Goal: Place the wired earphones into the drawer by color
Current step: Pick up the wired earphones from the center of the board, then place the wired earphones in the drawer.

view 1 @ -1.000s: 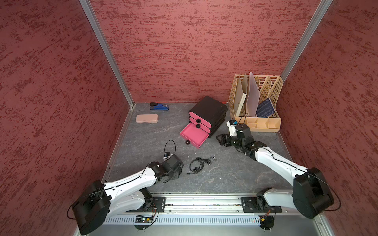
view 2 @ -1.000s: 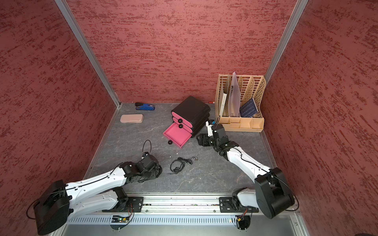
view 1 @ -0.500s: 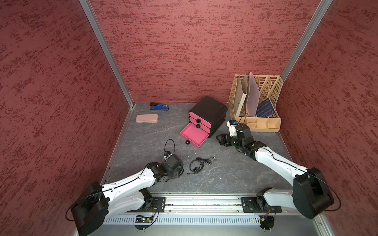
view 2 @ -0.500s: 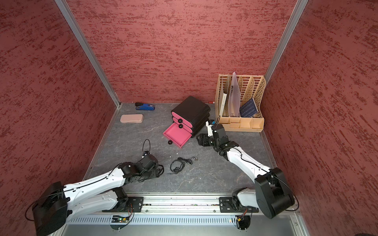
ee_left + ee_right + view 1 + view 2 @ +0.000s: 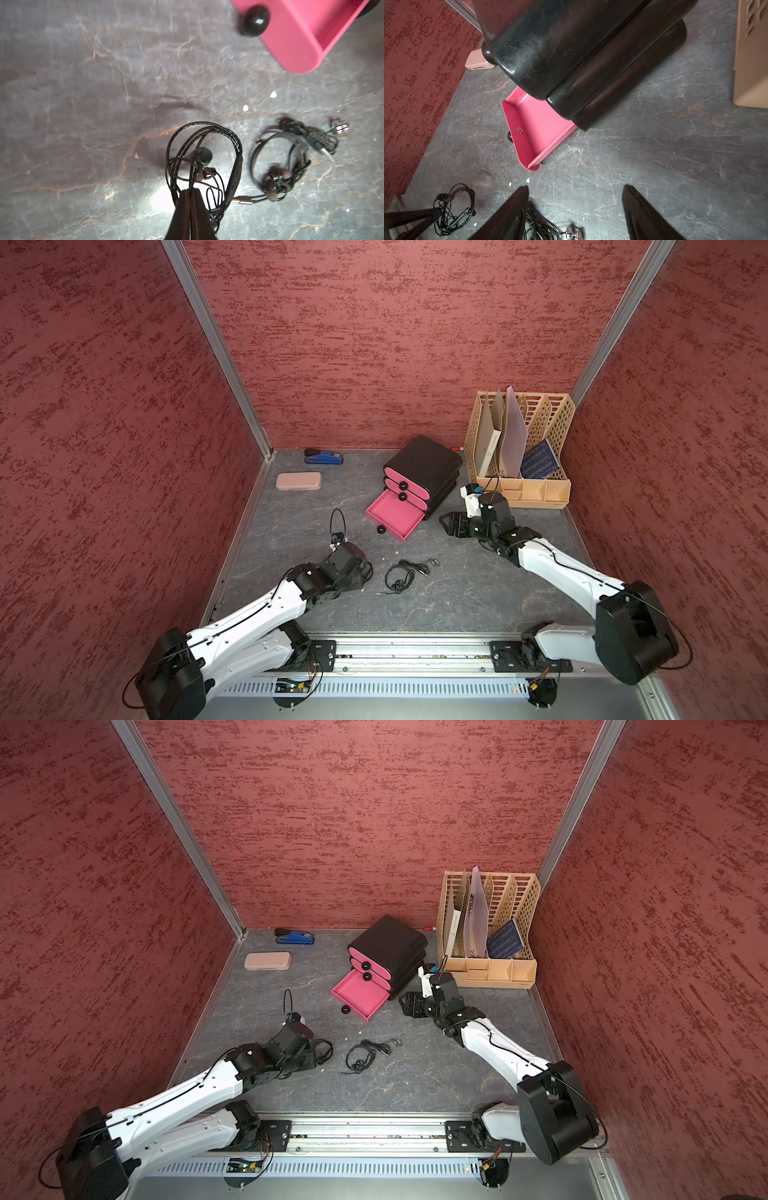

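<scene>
The left arm (image 5: 257,610) reaches low, jaws clamped on black earphones (image 5: 204,154); right arm (image 5: 561,568) seemingly hovers, jaws apart.

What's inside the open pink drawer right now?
The pulled-out pink drawer shows only bare pink floor, nothing lying in it. Its rear stretch is covered by the black cabinet, so unseen.

My left end effector (image 5: 190,190), in front of the pink drawer (image 5: 395,516), pinches a black earphone bundle (image 5: 202,155); my right end effector (image 5: 575,187) hovers spread wide beside that drawer.
</scene>
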You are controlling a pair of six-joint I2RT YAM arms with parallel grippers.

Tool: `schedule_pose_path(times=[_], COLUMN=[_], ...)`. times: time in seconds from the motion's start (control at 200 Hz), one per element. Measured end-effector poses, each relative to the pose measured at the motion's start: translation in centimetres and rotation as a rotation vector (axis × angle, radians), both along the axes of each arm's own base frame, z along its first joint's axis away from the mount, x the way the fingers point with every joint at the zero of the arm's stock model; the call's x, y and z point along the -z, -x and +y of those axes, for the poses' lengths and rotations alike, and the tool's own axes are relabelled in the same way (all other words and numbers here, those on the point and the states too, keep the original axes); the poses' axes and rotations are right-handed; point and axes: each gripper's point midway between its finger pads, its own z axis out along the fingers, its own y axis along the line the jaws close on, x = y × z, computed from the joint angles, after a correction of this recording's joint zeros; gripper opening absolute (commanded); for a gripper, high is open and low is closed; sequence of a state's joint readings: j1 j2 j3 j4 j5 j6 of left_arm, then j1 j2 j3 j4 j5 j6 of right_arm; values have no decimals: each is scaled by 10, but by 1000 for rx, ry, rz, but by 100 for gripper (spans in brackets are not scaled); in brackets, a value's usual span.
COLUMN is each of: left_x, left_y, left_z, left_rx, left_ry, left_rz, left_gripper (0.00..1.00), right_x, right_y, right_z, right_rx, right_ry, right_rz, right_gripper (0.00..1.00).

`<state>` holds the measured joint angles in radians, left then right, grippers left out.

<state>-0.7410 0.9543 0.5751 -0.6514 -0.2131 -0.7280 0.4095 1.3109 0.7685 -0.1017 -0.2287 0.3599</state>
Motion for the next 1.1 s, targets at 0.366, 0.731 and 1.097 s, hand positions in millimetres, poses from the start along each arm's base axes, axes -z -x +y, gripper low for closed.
schedule_pose_path(times=[0.366,0.731,1.097], left_x=[-43,-64,-36], left_y=[-64,-130,-183], left_z=[-22,-62,-95], left_rx=[49,102,123], left_ry=[62,132,179], left_rz=[-131,-257,-264], left_gripper=[0,0,0], right_x=[-6,-7,-12], right_y=[0,0,0], right_z=[0,-1,-2], right_rx=[1,3,9], right_ry=[-5,-4,-6], right_rz=[-16,-19,-35], right_gripper=[76,76,76])
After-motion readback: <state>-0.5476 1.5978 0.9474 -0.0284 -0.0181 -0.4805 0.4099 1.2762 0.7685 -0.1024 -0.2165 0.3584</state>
